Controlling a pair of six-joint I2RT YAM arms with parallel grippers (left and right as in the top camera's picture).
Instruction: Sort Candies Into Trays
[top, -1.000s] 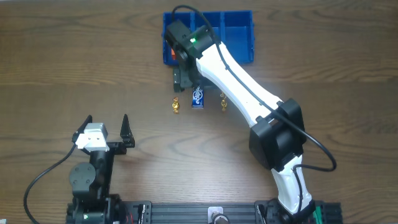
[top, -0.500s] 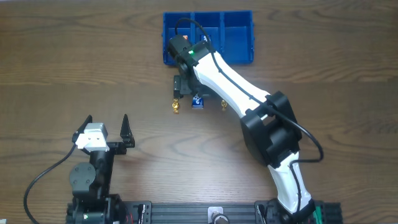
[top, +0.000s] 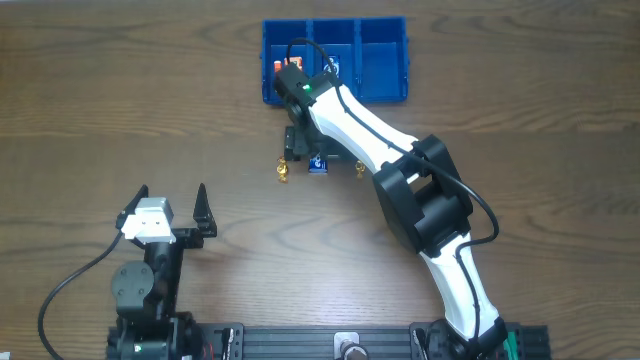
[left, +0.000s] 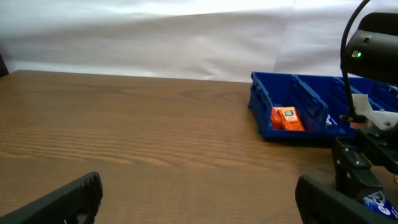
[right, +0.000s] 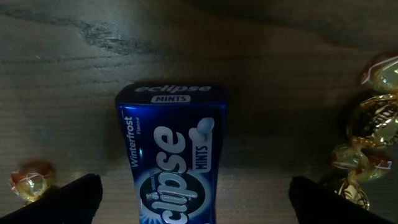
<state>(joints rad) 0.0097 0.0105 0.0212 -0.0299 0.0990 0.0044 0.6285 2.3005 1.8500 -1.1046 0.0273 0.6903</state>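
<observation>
Where one box (right: 169, 162) lies, two candies (top: 283, 170) flank it.

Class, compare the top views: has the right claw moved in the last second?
Yes. Against the fixed tray, the right claw has shifted down the picture, away from the tray's front wall, toward the mint box.
</observation>
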